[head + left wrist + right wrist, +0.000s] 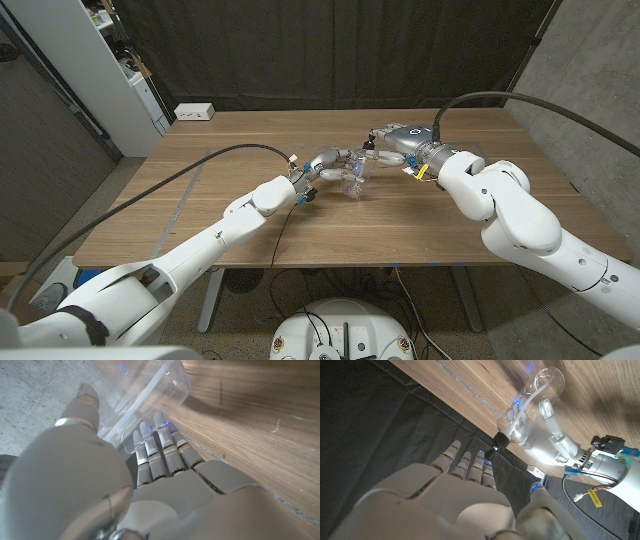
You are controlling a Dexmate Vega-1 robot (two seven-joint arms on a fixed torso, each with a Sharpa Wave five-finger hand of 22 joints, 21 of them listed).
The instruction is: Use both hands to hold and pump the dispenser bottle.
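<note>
Clear dispenser bottle gripped by left hand, lifted off desk; right hand poised beside black pump head, fingers spread, grasping nothing. Risked slipping from smooth plastic under an off-centre press. Plenty of open wood around, edges well apart from the fingers

No text, brand, number or sign can be read in any view; a yellow tag on a cable at the lower right of the right wrist view carries dark marks too small to be made out; a yellow tag near the right wrist, just right of centre in the head view, is likewise illegible; the white box at the table's far edge, upper left in the head view, bears no legible marking.
</note>
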